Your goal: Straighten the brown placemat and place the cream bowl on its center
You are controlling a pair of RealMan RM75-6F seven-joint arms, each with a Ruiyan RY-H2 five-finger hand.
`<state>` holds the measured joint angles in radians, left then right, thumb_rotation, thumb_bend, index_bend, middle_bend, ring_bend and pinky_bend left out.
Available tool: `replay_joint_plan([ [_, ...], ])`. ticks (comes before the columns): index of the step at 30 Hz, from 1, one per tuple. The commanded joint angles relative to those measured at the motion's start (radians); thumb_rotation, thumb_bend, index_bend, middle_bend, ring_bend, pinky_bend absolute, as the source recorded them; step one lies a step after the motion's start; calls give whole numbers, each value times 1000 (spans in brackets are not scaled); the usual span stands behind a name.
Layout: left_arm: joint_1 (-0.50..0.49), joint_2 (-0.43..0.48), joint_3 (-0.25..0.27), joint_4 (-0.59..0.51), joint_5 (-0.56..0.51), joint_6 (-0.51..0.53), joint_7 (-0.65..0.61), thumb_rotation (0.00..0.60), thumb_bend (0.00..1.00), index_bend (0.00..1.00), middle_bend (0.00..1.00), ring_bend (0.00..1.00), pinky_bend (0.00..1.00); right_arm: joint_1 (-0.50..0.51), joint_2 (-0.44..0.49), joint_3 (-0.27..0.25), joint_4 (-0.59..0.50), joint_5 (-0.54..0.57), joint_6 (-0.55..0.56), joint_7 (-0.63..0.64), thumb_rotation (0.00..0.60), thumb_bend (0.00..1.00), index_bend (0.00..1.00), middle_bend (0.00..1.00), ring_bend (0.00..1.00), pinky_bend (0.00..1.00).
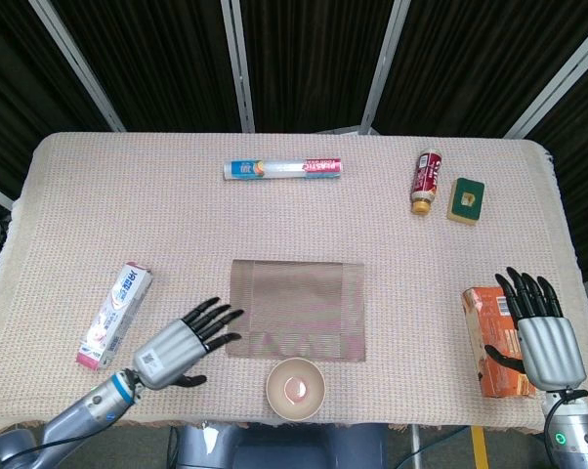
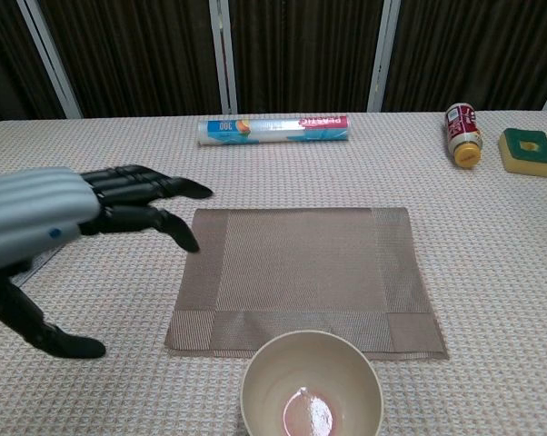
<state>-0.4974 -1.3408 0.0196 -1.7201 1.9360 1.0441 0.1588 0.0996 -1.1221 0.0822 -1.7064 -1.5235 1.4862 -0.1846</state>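
Across the whole scene a bench [image 1: 69, 186] covered in a beige woven cloth is seen, backed by dark curtains with pale metal bars. At its middle, toward the near edge, a brown rectangular woven placemat [image 1: 296, 310] lies flat, its edges roughly parallel to the bench edges. At the near left, the left hand [image 1: 180, 347], silver-backed with black fingers [image 2: 155, 186], is held low over the cloth just beside the placemat's left edge; the fingers are stretched out and spread, and nothing is held. The fingertips do not touch the placemat. At the near right, the right hand [image 1: 542, 337] is seen palm down with fingers extended and apart, empty, over or beside an orange carton [image 1: 487, 339]. A long white and blue roll of plastic wrap [image 1: 282, 169] lies at the far middle. A white, pink and blue toothpaste box [image 1: 115, 315] lies at the left, left of the left hand. A round cream bowl [image 1: 295, 388], empty and upright, stands at the near edge, just beside the placemat's near border and not on its centre. A small red bottle with a yellow cap [image 1: 427, 181] lies at the far right, and next to it a yellow and green sponge [image 1: 466, 199] is placed.
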Motion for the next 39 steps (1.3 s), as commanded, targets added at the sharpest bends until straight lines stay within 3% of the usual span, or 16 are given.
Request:
replay_joint_plan([
  [1, -55, -65, 22, 47, 37, -51, -3, 600, 67, 278, 0, 0, 0, 0, 1, 12, 14, 30, -7, 8, 600, 0, 0, 0, 0, 0],
  [9, -135, -194, 40, 169, 53, -111, -21, 600, 169, 355, 0, 0, 0, -7, 12, 29, 29, 75, -4, 32, 600, 0, 0, 0, 0, 0],
  [20, -152, -326, 66, 287, 54, -90, 21, 600, 230, 371, 0, 0, 0, -11, 23, 36, 40, 94, -4, 61, 600, 0, 0, 0, 0, 0],
  [24, -160, -368, 62, 316, 49, -82, 44, 600, 313, 459, 0, 0, 0, -10, 25, 36, 39, 92, -4, 67, 600, 0, 0, 0, 0, 0],
  [29, -169, -395, 50, 332, 33, -80, 71, 600, 422, 636, 0, 0, 0, -12, 29, 36, 39, 90, 0, 74, 600, 0, 0, 0, 0, 0],
  [32, -171, -399, 43, 333, 23, -75, 80, 600, 490, 673, 0, 0, 0, -12, 31, 37, 38, 90, 3, 77, 600, 0, 0, 0, 0, 0],
  [39, -179, -372, 5, 323, -6, -41, 79, 600, 535, 690, 0, 0, 0, -14, 32, 35, 39, 89, 2, 79, 600, 0, 0, 0, 0, 0],
])
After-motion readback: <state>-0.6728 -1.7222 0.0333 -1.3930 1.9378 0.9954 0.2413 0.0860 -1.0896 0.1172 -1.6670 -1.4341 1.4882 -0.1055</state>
